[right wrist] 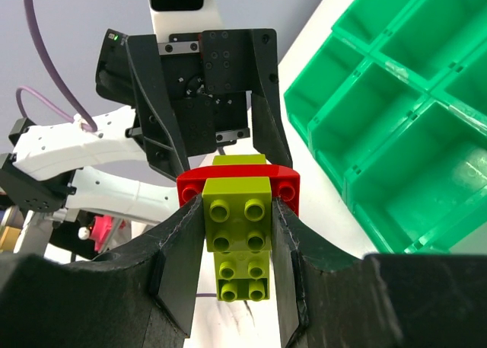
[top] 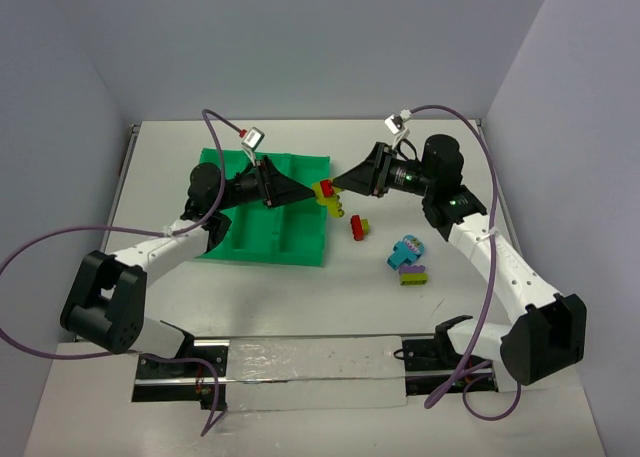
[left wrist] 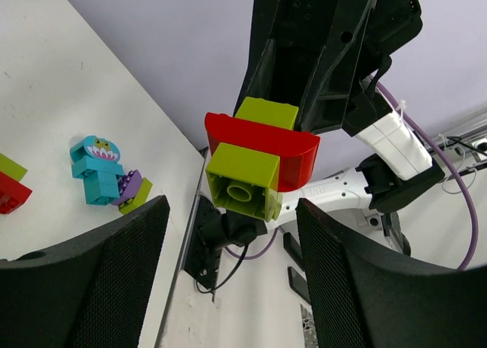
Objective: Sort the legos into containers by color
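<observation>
Evidently the right gripper (right wrist: 237,245) is clamped on a joined clump of yellow-green and red plastic studded bricks (top: 328,195), held aloft at frame centre, just right of the bright green compartment tray (top: 262,247). The left gripper (left wrist: 232,257) faces it, jaws spread, seemingly to pull the colours apart for sorting.

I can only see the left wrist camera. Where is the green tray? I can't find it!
Observer: The green tray lies beneath the left arm.
Operator: Is anything in it?
Observer: The compartments that the right wrist camera shows are empty.
Operator: What is the right gripper pinching?
Observer: The right gripper is shut on the yellow-green bricks; the red brick is attached between them.
</observation>
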Motion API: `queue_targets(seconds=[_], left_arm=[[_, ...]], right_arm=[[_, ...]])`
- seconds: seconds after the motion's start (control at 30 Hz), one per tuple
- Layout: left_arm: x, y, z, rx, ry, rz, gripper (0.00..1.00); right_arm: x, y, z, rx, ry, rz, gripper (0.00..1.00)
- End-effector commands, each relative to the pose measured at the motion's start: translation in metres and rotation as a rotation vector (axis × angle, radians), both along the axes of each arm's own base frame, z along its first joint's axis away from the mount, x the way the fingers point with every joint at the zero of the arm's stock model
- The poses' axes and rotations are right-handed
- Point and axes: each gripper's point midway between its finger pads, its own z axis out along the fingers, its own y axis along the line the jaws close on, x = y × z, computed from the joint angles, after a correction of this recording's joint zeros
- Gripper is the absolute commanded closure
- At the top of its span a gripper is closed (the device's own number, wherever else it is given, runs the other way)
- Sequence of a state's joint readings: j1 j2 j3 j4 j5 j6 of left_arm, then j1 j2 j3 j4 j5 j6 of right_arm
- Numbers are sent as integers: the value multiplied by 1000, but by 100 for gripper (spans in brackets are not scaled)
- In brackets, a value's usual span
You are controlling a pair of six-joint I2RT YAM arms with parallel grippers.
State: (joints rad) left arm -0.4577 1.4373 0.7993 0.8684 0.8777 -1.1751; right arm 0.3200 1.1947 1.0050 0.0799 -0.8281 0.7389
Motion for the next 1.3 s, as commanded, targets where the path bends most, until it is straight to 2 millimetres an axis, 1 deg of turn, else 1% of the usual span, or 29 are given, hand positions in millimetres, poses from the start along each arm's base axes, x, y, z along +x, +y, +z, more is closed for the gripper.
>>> queue_targets(seconds=[0.0, 0.07, 0.17, 0.33, 0.47, 0.5, 0.53, 0.57, 0.6, 0.67, 0.73, 0.77, 0.8, 0.83, 0.9, 1.03, 1.27], left_arm=[[-1, -6, 21, -31, -92, -34, 25], [-1, -7, 20, -33, -91, -39, 27], [-2, -10, 20, -40, -80, -46, 35], [-3, -10, 21, -44, -82, -53, 43], [-3, -10, 24, -50, -88, -45, 60], [-3, -10, 24, -50, -89, -45, 61], [-3, -10, 25, -50, -89, -50, 73], [-4, -10, 25, -49, -89, -56, 88], [-4, -10, 25, -49, -88, -62, 97], [-6, -11, 26, -53, -91, -75, 100], [-5, -9, 23, -56, -85, -78, 100], [-6, -9, 25, -64, -87, -80, 100], [-6, -6, 21, -68, -72, -78, 100], [-4, -4, 20, -70, -60, -73, 100], [-3, 4, 18, -87, -59, -64, 100], [2, 16, 10, -80, -37, -28, 100], [12, 24, 8, -40, -50, 24, 100]], right_arm=[[-3, 5, 15, 32, -58, 35, 100], [-3, 8, 15, 30, -60, 41, 100], [-3, 12, 14, 24, -56, 52, 100], [-2, 16, 11, 19, -46, 61, 100], [-2, 17, 10, 17, -42, 62, 100], [-1, 17, 10, 17, -41, 59, 100], [-1, 17, 9, 14, -41, 55, 100], [1, 16, 8, 12, -41, 49, 100], [2, 16, 7, 12, -41, 44, 100], [5, 15, 5, 16, -41, 46, 100], [6, 14, 5, 30, -49, 56, 100], [9, 13, 4, 32, -38, 51, 100], [11, 11, 2, 38, -38, 59, 100], [12, 12, 1, 41, -33, 65, 100], [19, 5, 0, 43, -32, 47, 100], [24, -3, -3, 38, -31, 24, 100], [30, -11, -13, 29, -9, -2, 100]])
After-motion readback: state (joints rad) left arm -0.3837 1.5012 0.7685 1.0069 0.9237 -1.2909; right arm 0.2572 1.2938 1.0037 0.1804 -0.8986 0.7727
